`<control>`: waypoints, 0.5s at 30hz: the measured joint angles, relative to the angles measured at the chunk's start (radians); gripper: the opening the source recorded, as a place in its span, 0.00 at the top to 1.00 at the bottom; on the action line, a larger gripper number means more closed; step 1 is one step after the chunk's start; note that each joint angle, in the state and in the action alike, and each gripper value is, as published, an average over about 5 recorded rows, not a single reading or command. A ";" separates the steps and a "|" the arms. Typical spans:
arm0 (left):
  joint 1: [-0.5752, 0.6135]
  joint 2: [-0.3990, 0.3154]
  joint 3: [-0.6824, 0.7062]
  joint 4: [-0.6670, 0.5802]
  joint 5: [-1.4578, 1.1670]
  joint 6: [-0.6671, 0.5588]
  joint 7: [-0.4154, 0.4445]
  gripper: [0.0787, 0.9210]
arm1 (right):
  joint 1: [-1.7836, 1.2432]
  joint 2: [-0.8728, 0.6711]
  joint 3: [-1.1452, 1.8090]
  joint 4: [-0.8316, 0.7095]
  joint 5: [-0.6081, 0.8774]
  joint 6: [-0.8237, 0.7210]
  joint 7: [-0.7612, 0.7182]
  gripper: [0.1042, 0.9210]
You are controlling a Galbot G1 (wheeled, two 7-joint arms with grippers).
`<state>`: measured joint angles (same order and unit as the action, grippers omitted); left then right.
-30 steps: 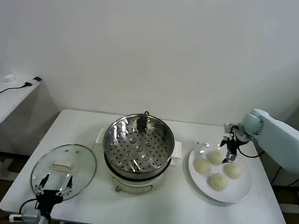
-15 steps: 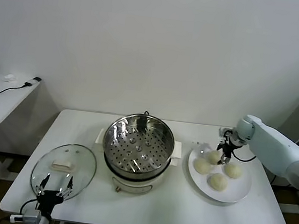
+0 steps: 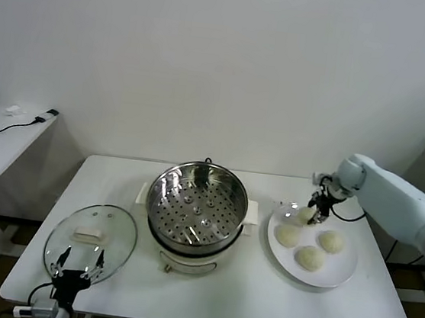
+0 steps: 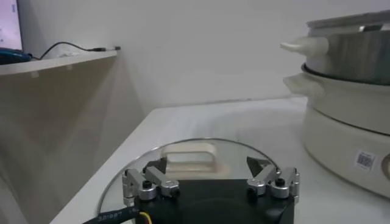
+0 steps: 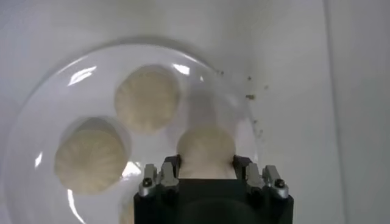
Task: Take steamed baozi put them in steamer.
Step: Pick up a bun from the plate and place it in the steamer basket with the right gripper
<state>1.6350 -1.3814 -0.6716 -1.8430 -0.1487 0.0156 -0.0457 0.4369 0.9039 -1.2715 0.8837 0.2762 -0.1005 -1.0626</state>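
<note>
Left tool (image 3: pixel 77 264) parked at near left edge of table (image 3: pixel 243 293), hanging just over the near rim of the glass lid (image 3: pixel 90 239); its fingers (image 4: pixel 141 182) spread wide with nothing between them. Lid lies flat on table, white handle up, just left of the steamer (image 3: pixel 196 212). Steamer sits mid-table on a cream base with side handles, perforated tray inside bare, no buns in it. To its right, white plate (image 3: pixel 337 274) near the table's right side. Three steamed baozi (image 3: pixel 310 257) rest on the plate: one near, one toward the steamer (image 3: pixel 287 234), one on the right (image 3: pixel 331 241). Fourth bun (image 3: pixel 305 214) at the plate's far side is pinched between the fingers of the right tool (image 3: pixel 317 214); right wrist view shows that bun (image 5: pixel 205 150) seated between both fingers (image 5: pixel 169 173), with two others (image 5: pixel 147 97) on the plate (image 5: pixel 55 100) beyond it. Cannot tell if the gripped bun is touching the plate or just off it. Right arm (image 3: pixel 392 196) reaches in from the right edge. Side desk (image 3: pixel 0 139) with cable at far left
</note>
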 measured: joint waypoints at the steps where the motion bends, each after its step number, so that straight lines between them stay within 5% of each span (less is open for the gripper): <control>1: 0.001 -0.001 0.001 -0.004 0.001 0.000 0.000 0.12 | 0.042 0.003 -0.029 0.024 0.017 0.015 -0.003 0.40; 15: 0.008 -0.007 0.008 -0.033 0.016 0.002 0.000 0.12 | 0.423 0.182 -0.238 0.359 0.153 0.317 -0.015 0.40</control>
<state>1.6433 -1.3879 -0.6637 -1.8762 -0.1323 0.0172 -0.0456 0.8598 1.0861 -1.5094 1.2430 0.4289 0.2166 -1.0780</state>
